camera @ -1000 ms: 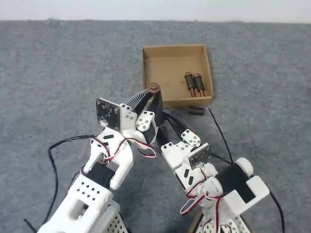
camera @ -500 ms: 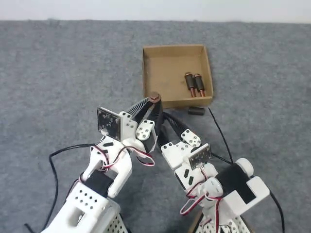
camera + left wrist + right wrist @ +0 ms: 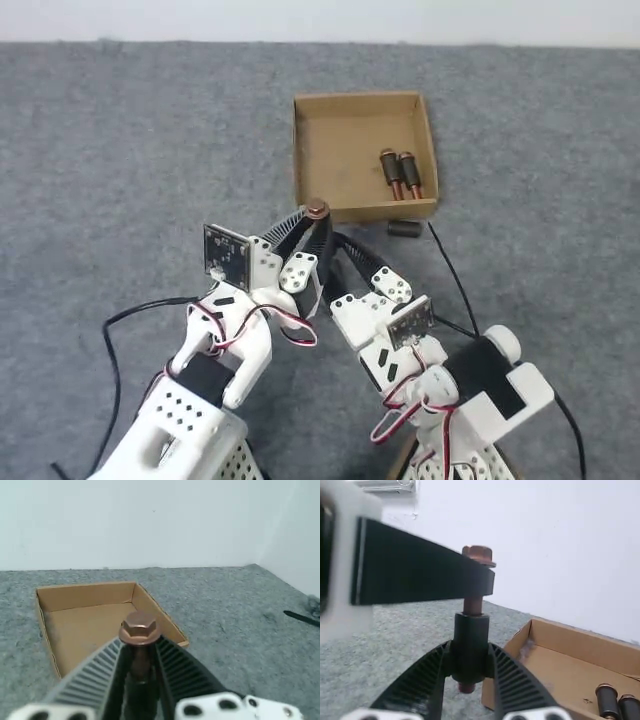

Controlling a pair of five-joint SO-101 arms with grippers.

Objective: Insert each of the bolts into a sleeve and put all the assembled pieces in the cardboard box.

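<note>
Two end effectors meet. L end effector [image 3: 140, 649] clamped on bolt [image 3: 138, 628] just under head; R end effector [image 3: 469, 661] clamped on sleeve [image 3: 470, 639], bolt shank thru it. Cardboard box [image 3: 345, 150] just beyond both, w/ two assembled pieces [image 3: 399, 173]; spare sleeve [image 3: 403, 229] on desk [image 3: 120, 150] ahead of R.

Soft, even light falls from above on the grey surface [image 3: 120, 150] in the high view, bright and without glare, and the cardboard box [image 3: 345, 150] holds only a faint, soft-edged shadow along its inner walls. In the left wrist view the wall [image 3: 150, 520] is bright and flat, while the bolt [image 3: 138, 628] and the ribbed jaws of the left gripper [image 3: 139, 647], close to the lens, look soft. In the right wrist view the near white housing [image 3: 337, 555] is heavily out of focus, and the sleeve [image 3: 470, 640] reads more clearly.
</note>
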